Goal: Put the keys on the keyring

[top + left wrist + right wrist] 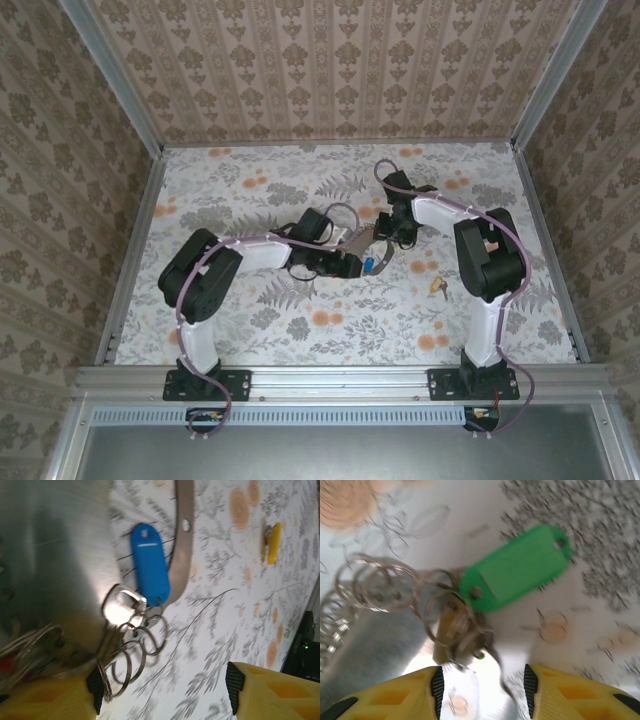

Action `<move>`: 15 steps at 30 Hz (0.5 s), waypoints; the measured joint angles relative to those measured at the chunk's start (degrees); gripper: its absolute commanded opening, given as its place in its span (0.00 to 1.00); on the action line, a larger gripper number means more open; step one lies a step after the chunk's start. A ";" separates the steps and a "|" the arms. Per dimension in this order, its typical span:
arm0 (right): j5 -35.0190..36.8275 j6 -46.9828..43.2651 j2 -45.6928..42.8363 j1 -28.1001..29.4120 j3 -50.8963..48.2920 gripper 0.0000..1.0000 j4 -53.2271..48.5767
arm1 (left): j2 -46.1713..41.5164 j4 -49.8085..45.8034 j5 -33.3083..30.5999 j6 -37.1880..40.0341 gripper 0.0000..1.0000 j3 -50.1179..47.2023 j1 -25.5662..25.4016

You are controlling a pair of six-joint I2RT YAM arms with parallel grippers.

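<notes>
A blue key [149,562] tag lies on the flowered table beside a curved grey-brown band [182,540], which looks like part of the keyring. Several thin steel split rings [131,656] fan out just below it, the nearest touching my left finger pad [95,685]. My left gripper [165,685] is open over the rings. A yellow-headed key [273,542] lies apart to the right, also seen from above [437,287]. A green key [517,567] tag hangs on a cluster of rings [452,622] just ahead of my right gripper [483,685], which is open. Both grippers [358,262] [390,232] meet mid-table.
A plain brass piece [447,630] sits in the ring cluster. More loose rings [375,582] lie to its left. A blurred grey mass [50,555] blocks the left half of the left wrist view. Patterned walls [320,60] enclose the table on three sides.
</notes>
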 measured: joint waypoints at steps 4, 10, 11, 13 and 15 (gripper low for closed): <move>-0.61 -1.11 1.09 -0.63 1.18 0.50 2.97 | 5.16 -2.45 2.51 0.50 0.70 7.52 -3.91; -6.25 -0.83 2.29 -2.56 1.95 0.53 9.09 | 12.35 -4.15 8.00 3.65 0.69 18.64 -8.79; -7.58 -0.59 2.29 -2.97 1.95 0.54 9.22 | 12.87 -4.35 8.61 4.68 0.69 19.85 -9.35; -9.88 0.24 2.27 -3.80 1.95 0.55 9.22 | 12.46 -4.24 9.18 6.32 0.70 20.48 -10.27; -11.43 0.72 1.95 -4.94 1.79 0.55 9.11 | 10.01 -3.08 9.16 6.88 0.71 18.60 -10.60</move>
